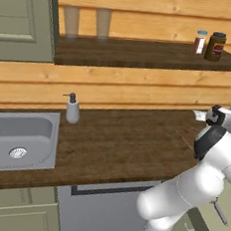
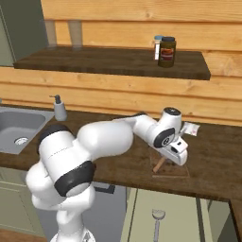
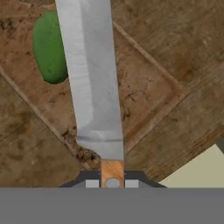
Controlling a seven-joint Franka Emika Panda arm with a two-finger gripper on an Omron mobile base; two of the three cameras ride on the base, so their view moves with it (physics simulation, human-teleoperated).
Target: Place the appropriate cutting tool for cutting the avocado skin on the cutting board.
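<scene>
The hand [image 2: 176, 156] hung low over the cutting board [image 2: 172, 171], near the front edge of the dark wooden worktop [image 2: 212, 163], and it was clenched on the cutting tool [image 2: 159, 164]. From the right base view the tool's reddish-brown handle slanted down from under the hand to the board, its lower end at or very near the wood; I could not tell whether it actually touched.

Seen along the hand, the knife's wooden handle [image 3: 112, 173] sat squeezed between the two finger tips [image 3: 92, 183], and its broad grey blade [image 3: 94, 83] ran straight away from them across the board [image 3: 144, 94]. The avocado [image 3: 49, 48] lay on the board just beside the blade, partly hidden behind the blade's edge. One side of the board faced the worktop's front edge, with the pale inside of an open drawer beyond it.

A small white packet [image 2: 190, 128] lay on the worktop behind the board, close to the wooden wall. Further left stood a soap dispenser [image 1: 72, 109] beside the steel sink [image 1: 18, 139]. On the shelf [image 1: 143, 54] above were a dark jar [image 1: 215, 46] and a small shaker [image 1: 200, 42] side by side, and two pale cups [image 1: 86, 22] further left. A grey metal utensil with a round head [image 2: 157, 222] lay in the open drawer below the worktop.
</scene>
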